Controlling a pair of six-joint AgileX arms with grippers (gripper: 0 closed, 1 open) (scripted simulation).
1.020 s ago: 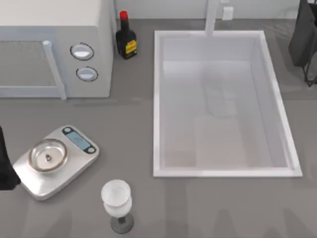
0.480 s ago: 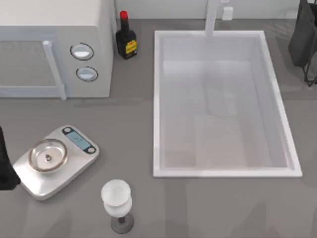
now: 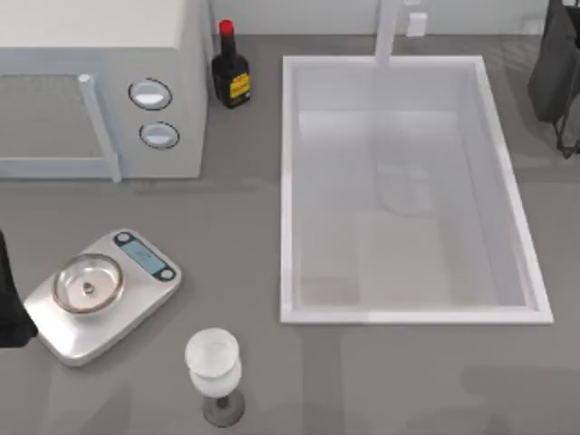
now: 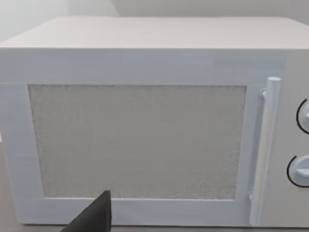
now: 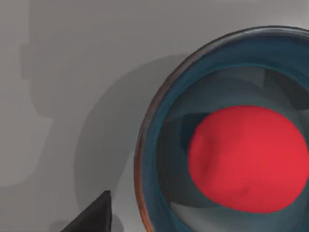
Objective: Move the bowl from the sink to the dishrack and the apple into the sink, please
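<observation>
The blue bowl [image 5: 153, 145], with its reddish-brown rim, stands on a grey surface close below my right wrist camera. The red apple [image 5: 246, 157] lies inside it. One dark fingertip [image 5: 94, 217] of my right gripper hangs beside the bowl, apart from it. In the top view the dishrack is partly in view at the far right edge, beyond the sink [image 3: 285, 181], a white basin with a tap [image 3: 388, 32]. Faint shadows lie on the sink's floor. My left arm [image 3: 9, 308] is parked at the left edge. My right arm is out of that view.
A white microwave [image 3: 100, 91] fills the back left and faces my left wrist camera [image 4: 140, 140]. A dark sauce bottle [image 3: 230, 72] stands beside it. A kitchen scale [image 3: 104, 294] with a steel pan and a wine glass [image 3: 216, 372] stand front left.
No object or arm has moved on the table. The faint shadows on the sink's floor and along the front of the table have shifted a little.
</observation>
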